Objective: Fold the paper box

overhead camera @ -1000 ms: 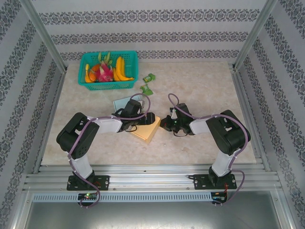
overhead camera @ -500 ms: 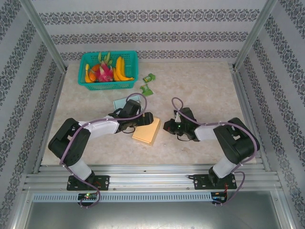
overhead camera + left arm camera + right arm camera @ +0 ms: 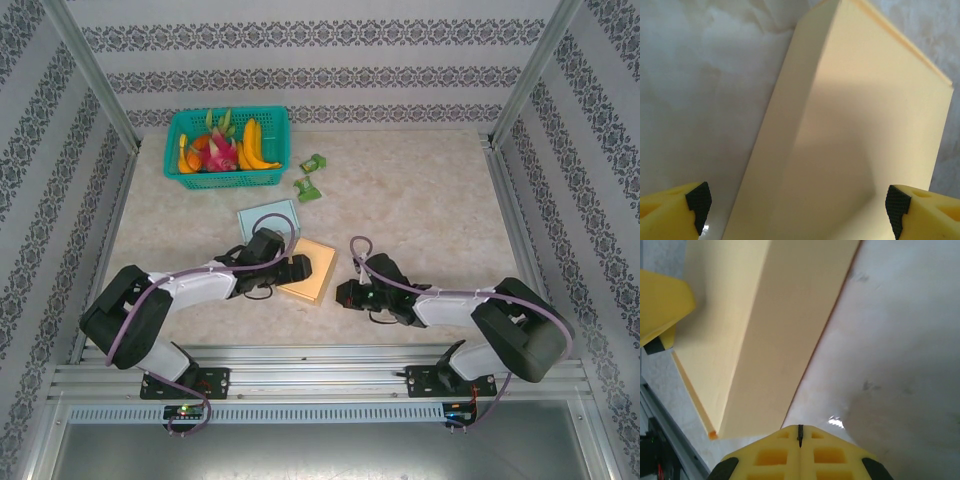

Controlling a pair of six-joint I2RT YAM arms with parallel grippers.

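The pale yellow paper box [image 3: 316,270] lies flat and closed on the marble table. In the left wrist view the box [image 3: 855,130] stretches away from the camera. My left gripper [image 3: 797,212] is open, with one black-padded fingertip [image 3: 699,201] off the box's left edge and the other over its right side. From above, the left gripper [image 3: 298,268] sits at the box's left side. My right gripper [image 3: 344,294] is shut with nothing in it, low on the table just off the box's near right corner. The right wrist view shows its closed fingers [image 3: 800,432] beside the box [image 3: 775,330].
A light blue box [image 3: 266,217] lies just behind the left gripper. Farther back stand a green basket [image 3: 181,180] of fruit and two small green packets [image 3: 313,162] [image 3: 307,188]. Metal rails run along the table's near edge.
Both arms have drawn toward the near edge. The left gripper has opened wider and moved over the box. The right gripper stays shut and has slid nearer.
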